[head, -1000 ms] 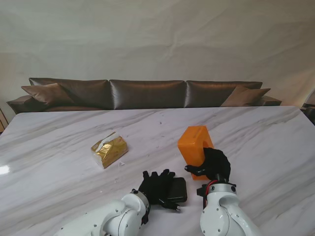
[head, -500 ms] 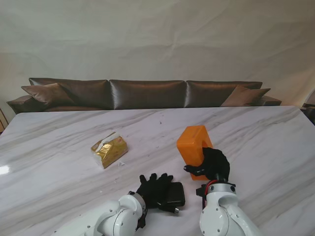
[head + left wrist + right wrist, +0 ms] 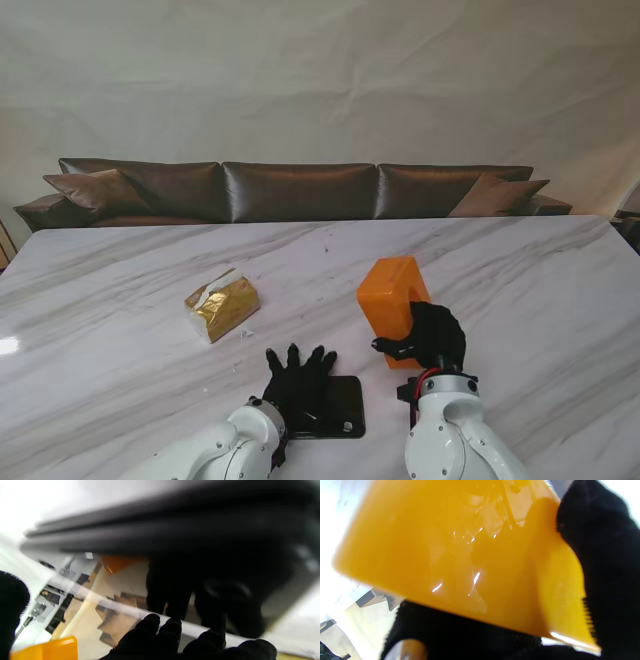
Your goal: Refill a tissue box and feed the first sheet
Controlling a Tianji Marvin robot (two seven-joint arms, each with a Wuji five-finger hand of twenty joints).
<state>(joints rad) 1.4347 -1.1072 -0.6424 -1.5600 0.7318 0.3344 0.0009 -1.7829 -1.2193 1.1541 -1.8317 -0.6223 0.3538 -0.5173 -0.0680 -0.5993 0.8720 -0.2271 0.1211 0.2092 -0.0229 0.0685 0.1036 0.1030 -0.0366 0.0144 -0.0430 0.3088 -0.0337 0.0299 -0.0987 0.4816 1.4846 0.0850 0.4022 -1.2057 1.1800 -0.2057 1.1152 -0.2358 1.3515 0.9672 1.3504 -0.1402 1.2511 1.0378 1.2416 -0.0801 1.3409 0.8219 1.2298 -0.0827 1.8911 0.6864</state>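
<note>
An orange tissue box (image 3: 394, 298) stands tilted on end on the marble table (image 3: 520, 290), right of centre. My right hand (image 3: 430, 338) is shut on its near side; the right wrist view shows the glossy orange box (image 3: 460, 562) filling the frame with black fingers (image 3: 607, 567) wrapped on its edge. A flat black lid (image 3: 342, 405) lies on the table near me. My left hand (image 3: 295, 382) rests on its left part, fingers spread and pointing away from me. The left wrist view shows the black lid (image 3: 175, 530) blurred, close over the fingertips (image 3: 160, 640). A gold tissue pack (image 3: 222, 303) lies to the left.
A brown leather sofa (image 3: 300, 190) runs behind the table's far edge, in front of a pale wall. A bright glare spot (image 3: 8, 345) sits at the table's left edge.
My left hand has drawn back toward me and to the left, its fingers fanning out. The black lid moved with it and now lies flat. The right hand and orange box barely shifted.
</note>
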